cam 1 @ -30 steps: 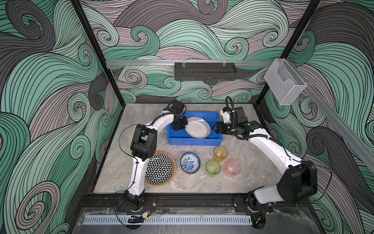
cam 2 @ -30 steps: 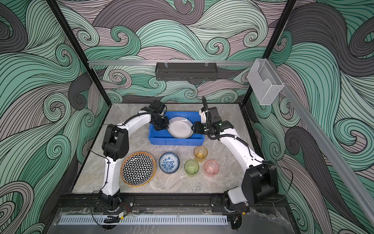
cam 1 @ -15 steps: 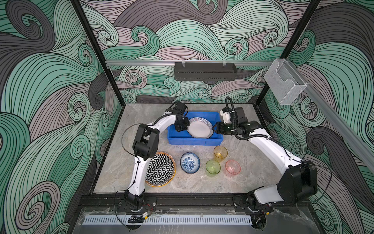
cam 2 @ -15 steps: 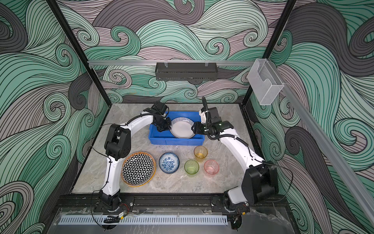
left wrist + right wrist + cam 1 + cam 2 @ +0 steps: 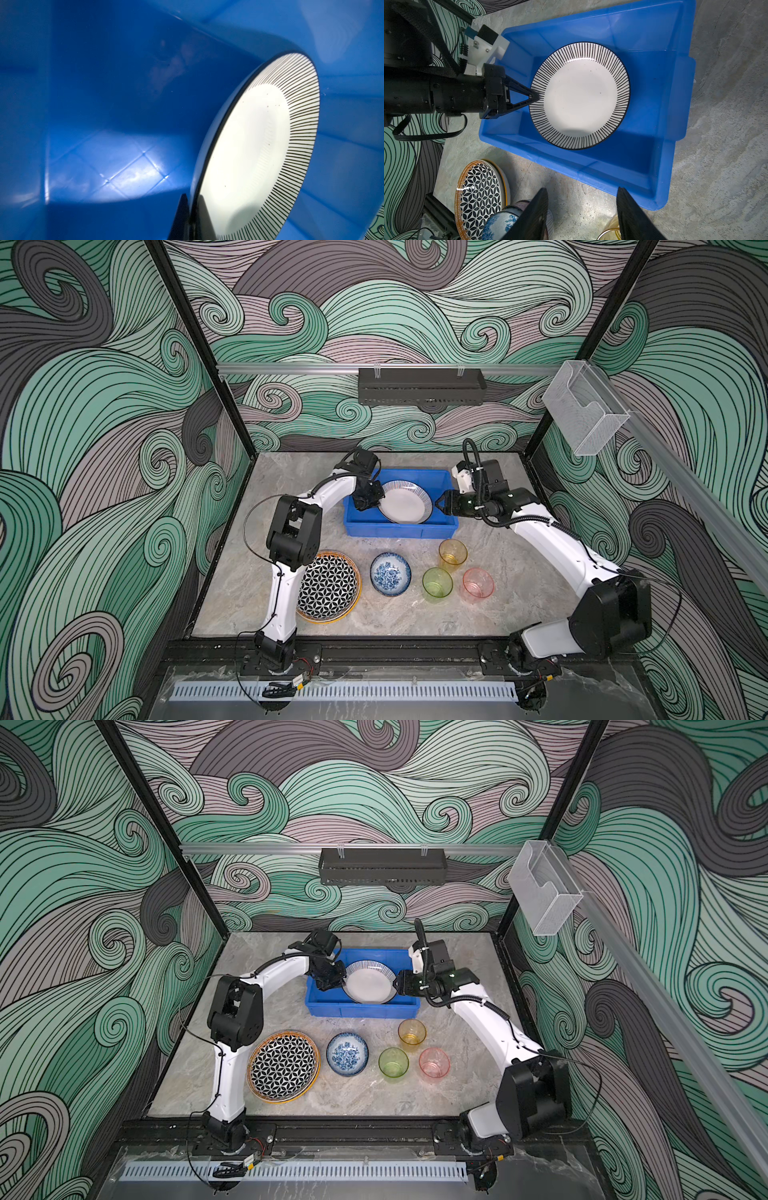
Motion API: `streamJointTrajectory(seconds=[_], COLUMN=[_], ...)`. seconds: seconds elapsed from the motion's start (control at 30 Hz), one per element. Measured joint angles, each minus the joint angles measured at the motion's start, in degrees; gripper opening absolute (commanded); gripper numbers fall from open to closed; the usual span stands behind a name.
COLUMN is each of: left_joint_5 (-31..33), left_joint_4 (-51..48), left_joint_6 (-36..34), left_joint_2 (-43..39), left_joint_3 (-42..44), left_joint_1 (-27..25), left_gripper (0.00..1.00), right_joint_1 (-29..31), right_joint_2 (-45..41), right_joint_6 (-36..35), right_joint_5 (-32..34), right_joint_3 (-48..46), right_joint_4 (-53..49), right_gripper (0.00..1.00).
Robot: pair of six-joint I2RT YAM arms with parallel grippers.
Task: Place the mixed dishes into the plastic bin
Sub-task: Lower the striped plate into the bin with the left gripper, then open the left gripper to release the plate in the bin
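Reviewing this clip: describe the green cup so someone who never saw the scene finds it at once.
Start at the blue bin on the marble table. In front of it, three translucent cups stand right of the blue-floral bowl. The green cup is the one beside the bowl, with the pink cup on its other side and the orange cup nearer the bin.
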State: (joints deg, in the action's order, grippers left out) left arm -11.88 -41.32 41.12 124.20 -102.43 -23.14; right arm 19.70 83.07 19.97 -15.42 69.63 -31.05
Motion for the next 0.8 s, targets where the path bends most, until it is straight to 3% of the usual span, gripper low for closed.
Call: streamJointTrajectory(seconds=[0.8], left_joint_5=[3.0], left_joint_4=[-1.7], left_joint_6=[-0.5], left_joint_2=[-1.7], left_joint_3=[2.3], left_joint_1=[1.3], left_gripper=[0.06], right_joint_1=[2.2], right_joint_2=[0.4], right_joint_6=[0.0], right_joint_5=[0.0], right_joint_3=[0.0], right_joint_4=[0.0], right_gripper=[0.55])
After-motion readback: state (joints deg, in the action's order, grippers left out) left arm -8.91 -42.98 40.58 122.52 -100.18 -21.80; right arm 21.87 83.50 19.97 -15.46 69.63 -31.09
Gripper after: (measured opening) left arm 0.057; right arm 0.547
